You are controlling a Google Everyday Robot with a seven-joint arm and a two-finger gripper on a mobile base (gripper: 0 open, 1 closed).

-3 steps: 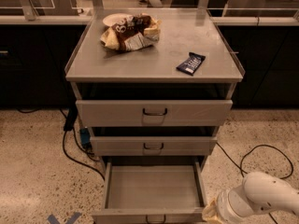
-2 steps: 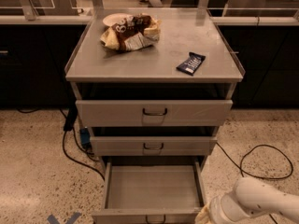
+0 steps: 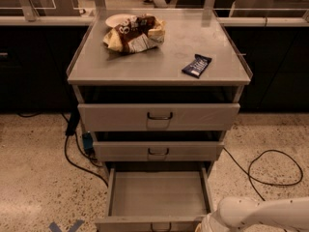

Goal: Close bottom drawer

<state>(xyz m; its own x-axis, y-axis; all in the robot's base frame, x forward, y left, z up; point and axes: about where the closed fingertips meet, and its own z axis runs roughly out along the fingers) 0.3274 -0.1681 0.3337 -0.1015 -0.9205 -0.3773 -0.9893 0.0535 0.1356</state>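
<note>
The bottom drawer of the grey metal cart is pulled far out, showing a plain empty tray. Its front edge runs along the bottom of the view, with the dark wire handle partly cut off. The middle drawer and the top drawer above it are pushed in, each slightly ajar. My white arm comes in from the bottom right. Its gripper sits at the drawer front's right end, mostly out of view.
On the cart top lie a crumpled chip bag, a white plate and a dark blue snack bar. Black cables loop on the speckled floor at right, and another cable with a plug lies at left. Dark counters stand behind.
My arm has moved left and down toward the right end of the bottom drawer's front. The drawer stands as far out as before.
</note>
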